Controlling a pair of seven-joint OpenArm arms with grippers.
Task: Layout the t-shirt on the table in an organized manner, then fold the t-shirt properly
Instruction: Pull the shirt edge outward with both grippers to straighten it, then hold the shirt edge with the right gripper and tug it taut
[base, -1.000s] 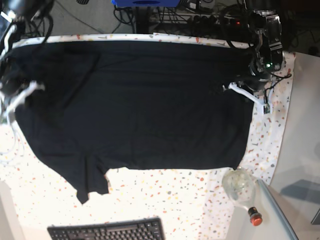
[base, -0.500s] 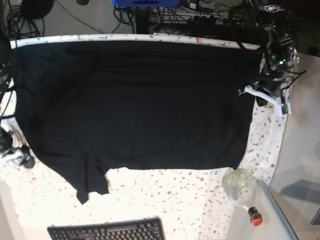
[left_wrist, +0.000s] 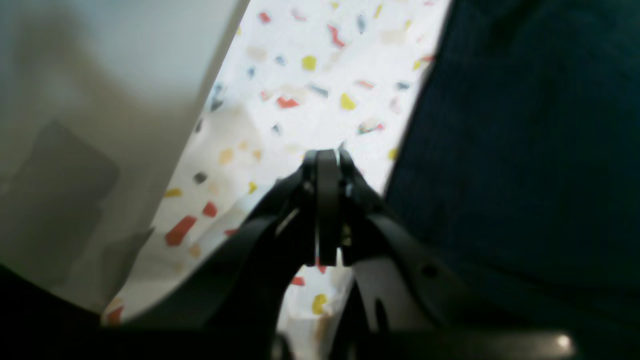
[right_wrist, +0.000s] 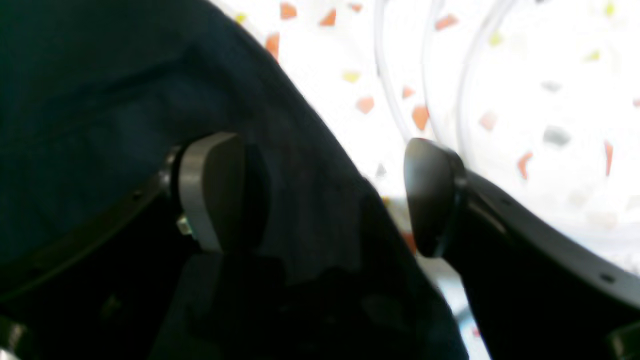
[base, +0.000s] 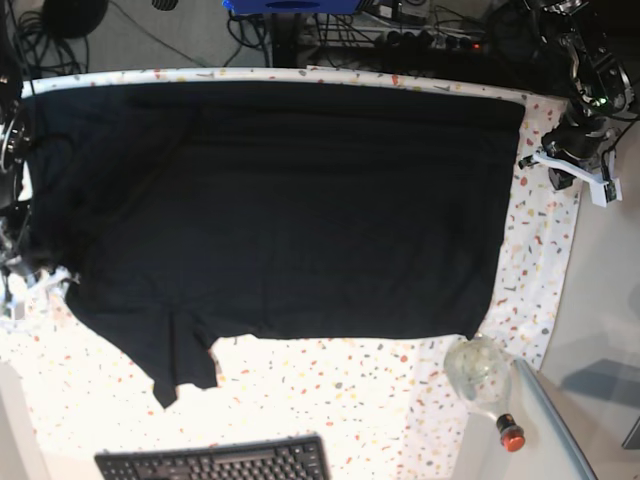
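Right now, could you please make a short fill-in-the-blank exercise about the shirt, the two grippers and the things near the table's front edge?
1. The t-shirt spread flat on the table is ____ in colour.
2. The left gripper is ____, with nothing between its jaws.
3. The right gripper is ____, with the t-shirt's edge between its fingers.
4. The keyboard lies at the table's front edge, and the bottle has a ____ cap.

Missing words: black; shut; open; red

The plain black fabric t-shirt (base: 280, 200) lies spread flat across the wide speckled-cloth counter (base: 540, 260), with the black keyboard (base: 215, 462) before it at the near edge.
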